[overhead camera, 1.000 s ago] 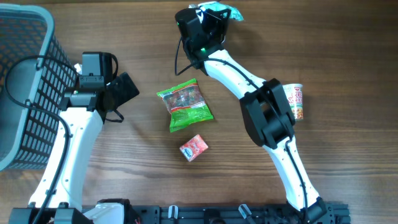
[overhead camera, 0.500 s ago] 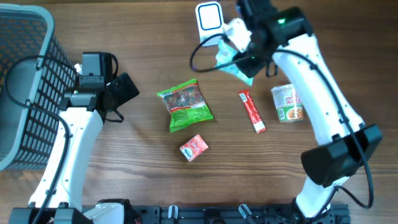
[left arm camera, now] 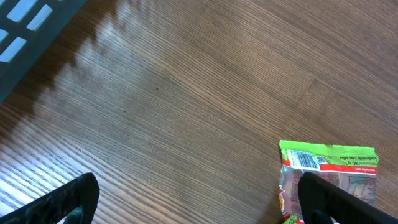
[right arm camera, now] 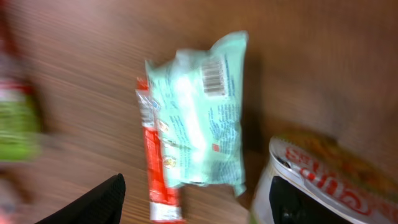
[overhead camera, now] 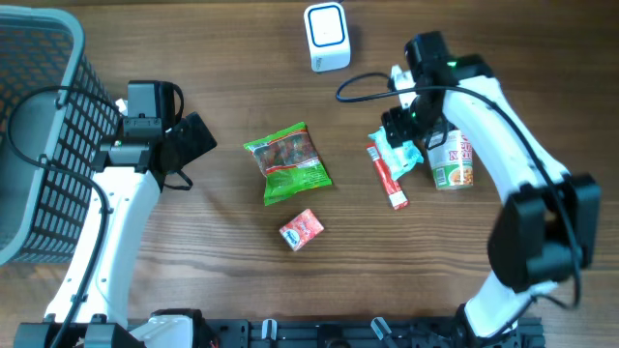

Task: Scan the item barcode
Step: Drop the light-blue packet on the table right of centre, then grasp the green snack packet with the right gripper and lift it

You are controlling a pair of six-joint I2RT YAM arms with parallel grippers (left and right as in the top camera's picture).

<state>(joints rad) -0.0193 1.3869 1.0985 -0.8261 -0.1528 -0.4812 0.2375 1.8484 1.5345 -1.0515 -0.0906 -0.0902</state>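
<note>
Wooden table (overhead camera: 222, 280), several packets. Near centre: small red packet (overhead camera: 301, 230), then green snack bag (overhead camera: 287, 162). Left: left gripper (left arm camera: 196, 193) idle, jaws wide apart, empty. Right: right gripper (right arm camera: 198, 190) over mint packet (right arm camera: 199, 124), jaws apart, gripping nothing. Mint packet flat on wood, barcode up, against red stick (right arm camera: 154, 168), just beside noodle cup (right arm camera: 336, 180). Risk on regrasp: pinching red stick too, or knocking cup. Scanner (overhead camera: 327, 37) far, well apart.

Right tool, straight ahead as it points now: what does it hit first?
Likely the mint-green packet, lying barcode-up dead ahead of the right tool, between its spread fingers. Red stick and noodle cup flank it. Gap unclear.
</note>
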